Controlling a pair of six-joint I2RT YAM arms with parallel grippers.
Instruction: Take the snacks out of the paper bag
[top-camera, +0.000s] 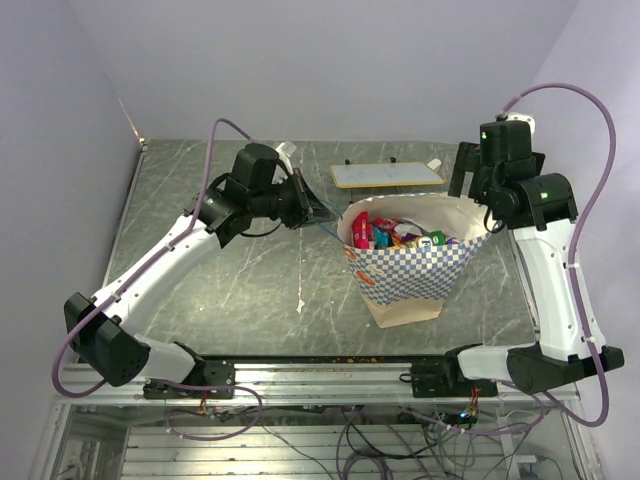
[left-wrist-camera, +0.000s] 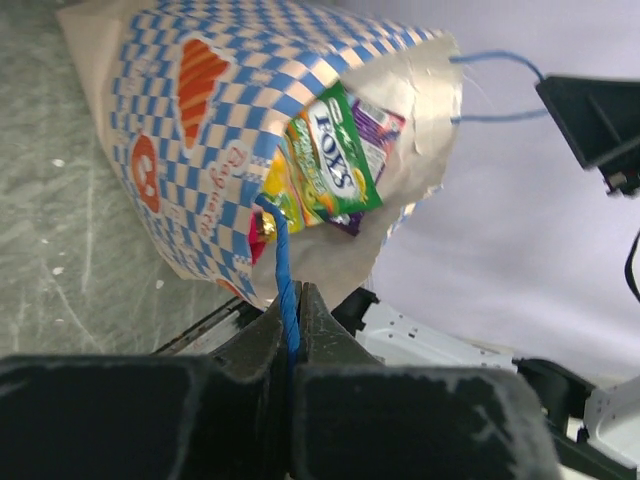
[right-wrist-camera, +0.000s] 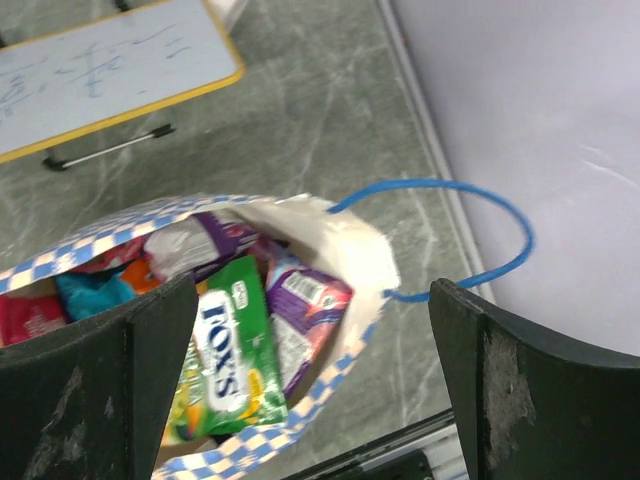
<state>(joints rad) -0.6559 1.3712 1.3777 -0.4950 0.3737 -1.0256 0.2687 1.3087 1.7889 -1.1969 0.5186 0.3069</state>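
Observation:
The blue-and-white checkered paper bag (top-camera: 410, 268) stands open mid-table, with several glossy snacks (top-camera: 395, 233) inside. My left gripper (top-camera: 318, 210) is at the bag's left rim, shut on its blue cord handle (left-wrist-camera: 283, 270). In the left wrist view the bag (left-wrist-camera: 190, 150) tilts and a green-yellow packet (left-wrist-camera: 330, 155) lies inside its mouth. My right gripper (top-camera: 470, 195) is open and empty above the bag's right rim. Between its jaws (right-wrist-camera: 312, 290) I see the green packet (right-wrist-camera: 228, 360), a purple packet (right-wrist-camera: 300, 310) and the bag's other handle (right-wrist-camera: 500, 215).
A flat cream board (top-camera: 388, 175) on black feet lies behind the bag; it also shows in the right wrist view (right-wrist-camera: 100, 70). The side wall (right-wrist-camera: 540, 120) is close on the right. A metal rail (top-camera: 320, 375) runs along the table's near edge.

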